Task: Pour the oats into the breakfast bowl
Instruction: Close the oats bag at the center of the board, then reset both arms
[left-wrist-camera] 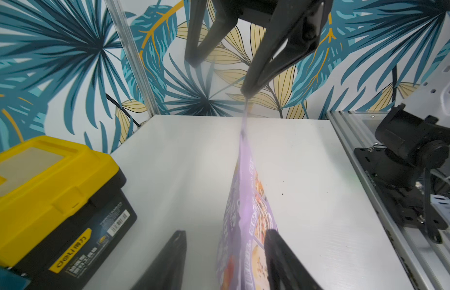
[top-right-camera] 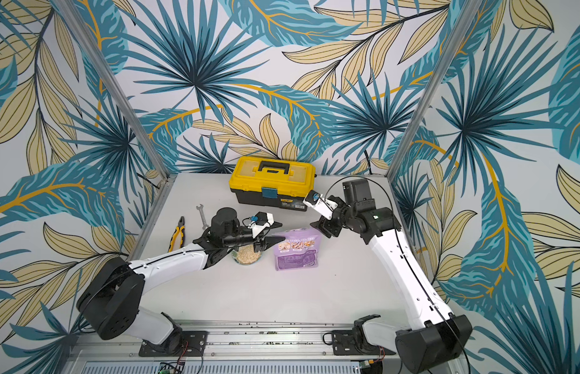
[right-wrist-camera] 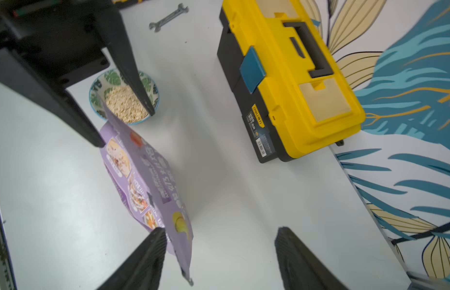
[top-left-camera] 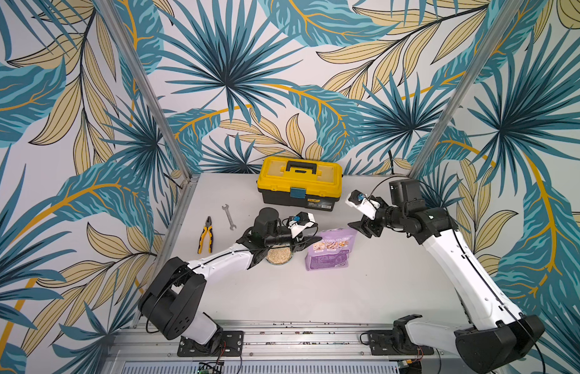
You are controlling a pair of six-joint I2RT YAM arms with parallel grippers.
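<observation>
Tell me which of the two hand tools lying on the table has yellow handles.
The pliers: their handles are yellow and black. The wrench lying beside them is bare grey metal throughout.

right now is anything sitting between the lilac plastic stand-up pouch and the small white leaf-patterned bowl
Nothing lies on the table between the lilac pouch and the leaf-patterned bowl. Only the left gripper hangs over the bowl, its jaws open either side of the pouch's edge.
</observation>
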